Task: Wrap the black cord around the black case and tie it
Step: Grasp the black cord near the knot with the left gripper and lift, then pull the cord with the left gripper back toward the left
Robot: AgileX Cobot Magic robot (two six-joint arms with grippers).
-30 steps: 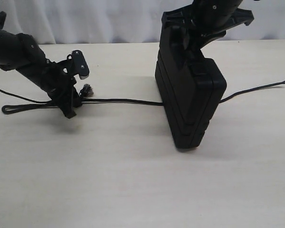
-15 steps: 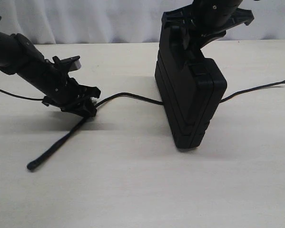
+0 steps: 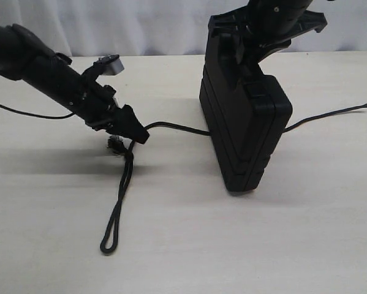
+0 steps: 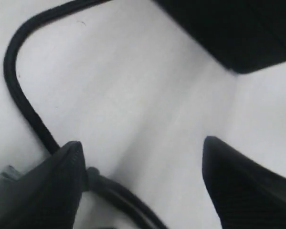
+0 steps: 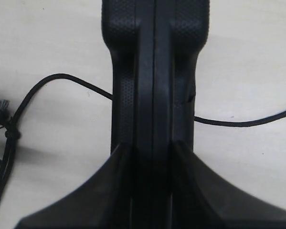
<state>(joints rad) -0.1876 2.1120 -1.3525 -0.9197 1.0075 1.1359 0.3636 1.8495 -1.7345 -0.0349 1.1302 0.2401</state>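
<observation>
Cord (image 3: 171, 127) lies across the table (image 3: 306, 245) and meets the case (image 3: 244, 128) on both sides, its plain end lying free to the case's right. On the left it passes beneath the left gripper (image 4: 143, 152), whose fingers stand apart. The frayed knot (image 3: 114, 144) sits just below that gripper. The loop (image 3: 107, 244) trails nearer the camera on the table. The right gripper (image 5: 150, 150) clamps the case from above, holding it upright on a narrow edge.
</observation>
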